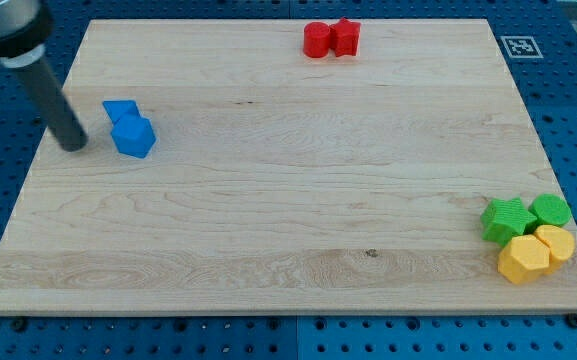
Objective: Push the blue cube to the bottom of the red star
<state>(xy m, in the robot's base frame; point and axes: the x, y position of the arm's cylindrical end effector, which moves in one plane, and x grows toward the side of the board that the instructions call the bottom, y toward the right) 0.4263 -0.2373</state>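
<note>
The blue cube [134, 136] sits near the board's left edge, touching a second blue block [120, 110] just above and to its left. The red star [345, 37] is at the view's top centre, touching a red rounded block [318, 40] on its left. My tip [73, 144] is on the board just left of the blue cube, a small gap away from it. The rod slants up to the view's top left corner.
The wooden board [288, 200] lies on a blue perforated table. At the bottom right sit a green star [506, 218], a green block [551, 210] and two yellow blocks [524, 259] [557, 242]. A marker tag [517, 45] is at the top right.
</note>
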